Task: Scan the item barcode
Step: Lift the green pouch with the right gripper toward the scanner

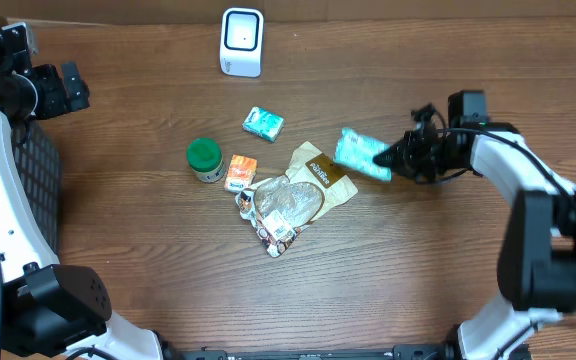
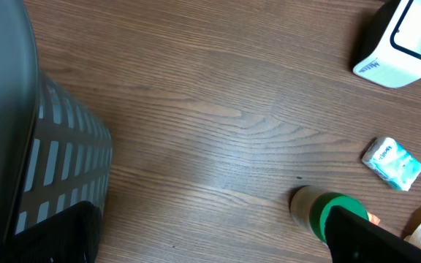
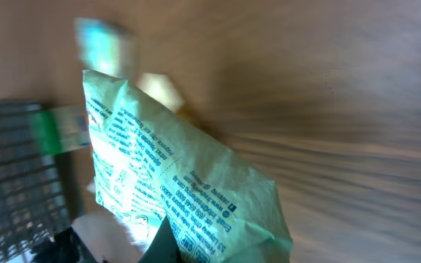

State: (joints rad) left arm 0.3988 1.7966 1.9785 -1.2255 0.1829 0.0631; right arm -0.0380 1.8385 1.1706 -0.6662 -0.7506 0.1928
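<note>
Mint-green printed packet (image 1: 361,155), the only one of its kind, was at the right of the bench (image 1: 148,270), gripped by the right tool (image 1: 396,158), whose jaws were closed tight on its edge. Just beside it lay one brown pouch (image 1: 323,172). Further left were one orange box (image 1: 240,172), one green-lidded jar (image 1: 205,159) and one small teal packet (image 1: 263,123). One white scanner (image 1: 241,42) stood at the far edge, well apart. The left tool (image 2: 221,237) gaped wide, holding nothing, near one black basket (image 1: 33,180).
</note>
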